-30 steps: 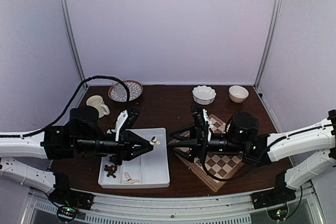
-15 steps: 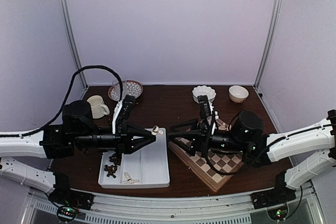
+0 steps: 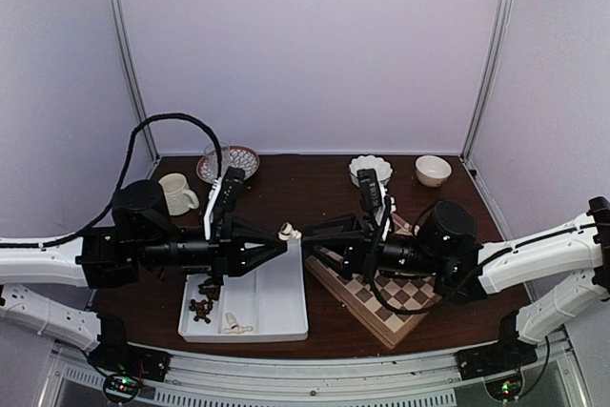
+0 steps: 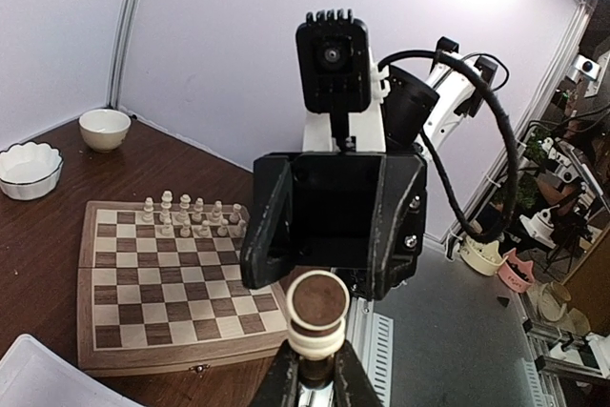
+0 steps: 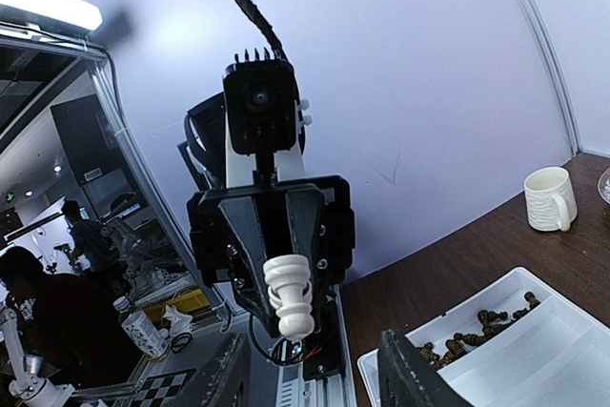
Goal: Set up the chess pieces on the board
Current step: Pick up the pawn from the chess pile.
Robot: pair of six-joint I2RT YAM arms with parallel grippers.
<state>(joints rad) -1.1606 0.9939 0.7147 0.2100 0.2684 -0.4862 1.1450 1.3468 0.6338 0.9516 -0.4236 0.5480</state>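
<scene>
Clamping a cream chessman between its tips, your left claw is closed tight and holds the piece up off the worktop. Just beyond it, your right claw faces the piece with jaws spread, gripping nothing. Farther off lies the board, with cream pieces lined along its far edge.

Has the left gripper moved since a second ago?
Yes: the left gripper, holding a cream piece, went from over the white tray to its far right corner.
</scene>
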